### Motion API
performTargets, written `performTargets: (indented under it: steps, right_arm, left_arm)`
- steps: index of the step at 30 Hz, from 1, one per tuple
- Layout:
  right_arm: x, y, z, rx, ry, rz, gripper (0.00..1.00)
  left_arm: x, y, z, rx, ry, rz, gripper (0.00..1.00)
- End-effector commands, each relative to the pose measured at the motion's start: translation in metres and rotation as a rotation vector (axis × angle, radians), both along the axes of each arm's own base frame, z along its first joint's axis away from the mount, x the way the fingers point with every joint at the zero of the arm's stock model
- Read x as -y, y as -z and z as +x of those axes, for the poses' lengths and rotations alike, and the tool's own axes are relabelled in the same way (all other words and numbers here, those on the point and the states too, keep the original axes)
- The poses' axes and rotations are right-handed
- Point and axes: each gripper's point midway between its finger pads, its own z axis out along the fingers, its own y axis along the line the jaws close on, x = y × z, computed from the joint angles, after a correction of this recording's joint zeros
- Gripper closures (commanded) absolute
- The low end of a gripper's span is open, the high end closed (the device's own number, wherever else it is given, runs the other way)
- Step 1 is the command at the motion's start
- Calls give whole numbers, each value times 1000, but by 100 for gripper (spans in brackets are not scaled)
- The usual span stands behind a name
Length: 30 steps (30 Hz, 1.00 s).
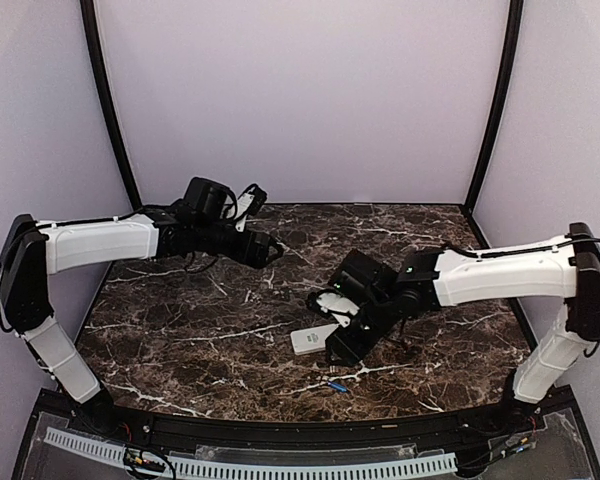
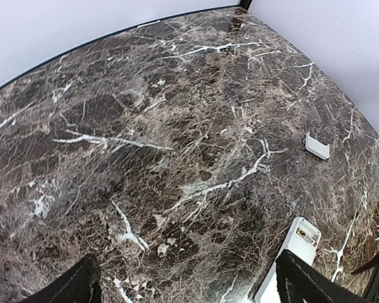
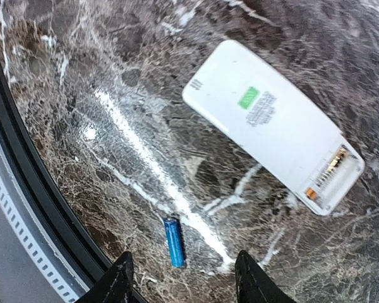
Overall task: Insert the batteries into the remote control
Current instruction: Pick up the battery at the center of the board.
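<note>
The remote control (image 3: 271, 123) is laid face down near a blue battery (image 3: 174, 242). The left tool (image 2: 189, 281) and right tool (image 3: 184, 278) are held wide, empty

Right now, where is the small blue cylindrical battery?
In the right wrist view, the blue battery lies on the marble table near its front edge, ahead of the open right gripper, apart from the white remote control.

The remote control (image 1: 313, 340) lies flat on the dark marble worktop (image 1: 210, 330), near its centre. The right gripper (image 1: 338, 348) is positioned just beside the handset's right end; contact cannot be determined. A small blue battery (image 1: 335, 385) lies nearer the front edge, apart from the handset. The left gripper (image 1: 270, 250) is positioned over the rear left area, well apart from both items.
</note>
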Motion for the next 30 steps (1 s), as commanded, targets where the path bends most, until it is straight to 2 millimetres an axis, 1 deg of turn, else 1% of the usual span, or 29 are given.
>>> performTargets:
  steps: [1,5,8,14,20,25,30]
  right_arm:
    - [-6,28,-9,65,-122,-243,48]
    - [-15,47,-17,55,-192,-339,52]
    - [-17,58,-17,56,-205,-383,55]
    - [-27,66,-19,45,-226,-379,64]
    - [-22,76,-26,22,-242,-408,71]
    - [-22,77,-31,10,-249,-417,75]
    - [-18,79,-32,5,-245,-434,84]
  left_arm:
    - [-7,17,1,-78,-91,-27,4]
    - [-8,19,0,-70,-82,-16,4]
    - [-7,18,0,-62,-70,-4,4]
    - [-4,20,-2,-70,-47,-10,4]
    - [-1,20,-3,-74,-29,-8,4]
    - [0,21,-3,-78,-22,-4,4]
    - [1,21,-3,-78,-16,-5,4]
